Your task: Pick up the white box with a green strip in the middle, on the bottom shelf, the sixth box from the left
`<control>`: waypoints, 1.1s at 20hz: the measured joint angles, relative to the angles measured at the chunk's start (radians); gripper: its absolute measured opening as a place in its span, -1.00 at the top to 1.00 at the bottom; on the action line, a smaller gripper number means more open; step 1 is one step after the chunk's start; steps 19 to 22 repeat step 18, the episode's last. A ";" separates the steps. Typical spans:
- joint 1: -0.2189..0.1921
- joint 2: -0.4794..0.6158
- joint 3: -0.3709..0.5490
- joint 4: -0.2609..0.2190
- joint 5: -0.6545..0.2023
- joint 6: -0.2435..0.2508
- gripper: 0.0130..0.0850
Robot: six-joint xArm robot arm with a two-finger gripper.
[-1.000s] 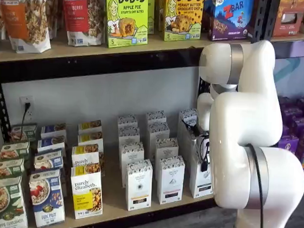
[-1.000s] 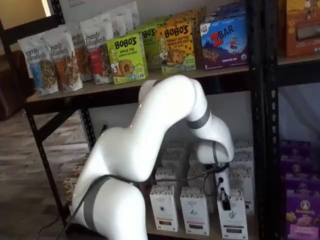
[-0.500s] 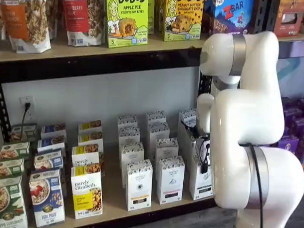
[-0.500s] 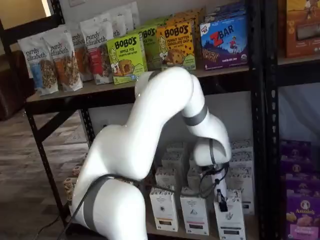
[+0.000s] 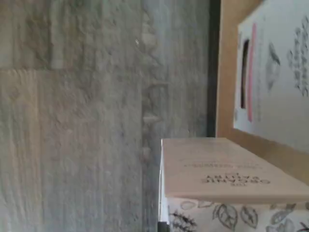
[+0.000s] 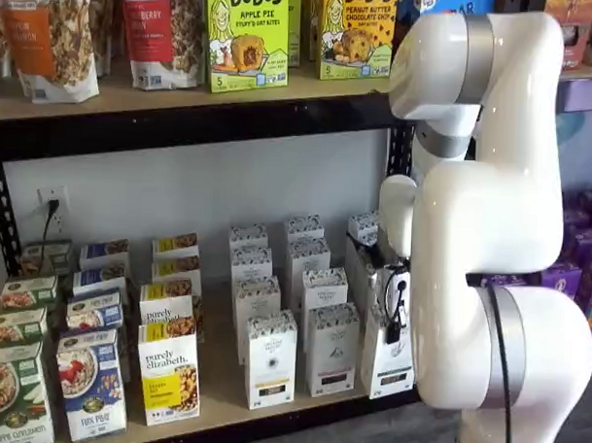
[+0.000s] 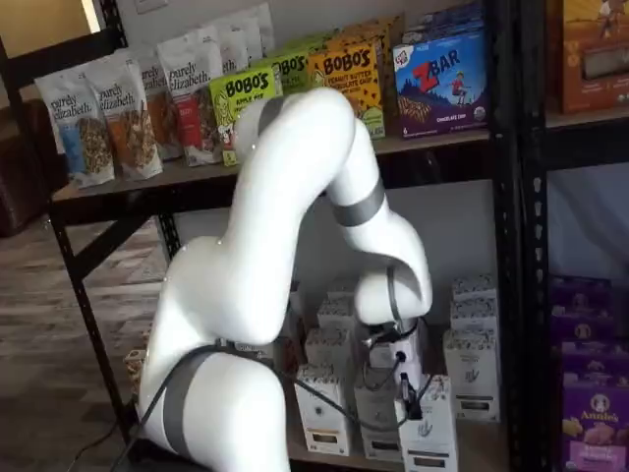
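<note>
The white box [image 6: 384,366] is a tall narrow carton with a black-speckled top band and a small dark label near its base. It stands tilted at the front right of the bottom shelf [image 6: 222,392], forward of its row. My gripper [image 6: 394,327] is shut on its upper part, one black finger and a cable showing on its face. In a shelf view the box [image 7: 432,438] sits at the board's front edge [image 7: 484,444] under the gripper [image 7: 403,393]. In the wrist view the box's top flap [image 5: 227,169] is close below the camera.
Similar white cartons [image 6: 271,359] [image 6: 330,347] stand in rows just left of the held box. Yellow-banded purely elizabeth boxes [image 6: 167,374] stand further left. More white cartons [image 7: 472,374] remain behind. Purple boxes [image 7: 590,418] fill the neighbouring rack. The upper shelf [image 6: 184,96] overhangs.
The arm has drawn back from the shelf with the white box in the gripper. The box has come forward and out of its row. The elbow has risen.
</note>
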 joint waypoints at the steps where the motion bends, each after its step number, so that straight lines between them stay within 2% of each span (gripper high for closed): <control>1: 0.007 -0.038 0.040 0.032 0.001 -0.023 0.00; 2: 0.009 -0.076 0.077 0.027 0.007 -0.015 0.00; 5: 0.007 -0.177 0.172 -0.041 0.017 0.048 0.00; 6: 0.007 -0.216 0.206 -0.042 0.022 0.048 0.00; 12: 0.021 -0.384 0.324 0.014 0.086 0.005 0.00; 17: 0.044 -0.491 0.382 0.053 0.145 -0.012 0.00; 22: 0.048 -0.507 0.388 0.064 0.156 -0.019 0.00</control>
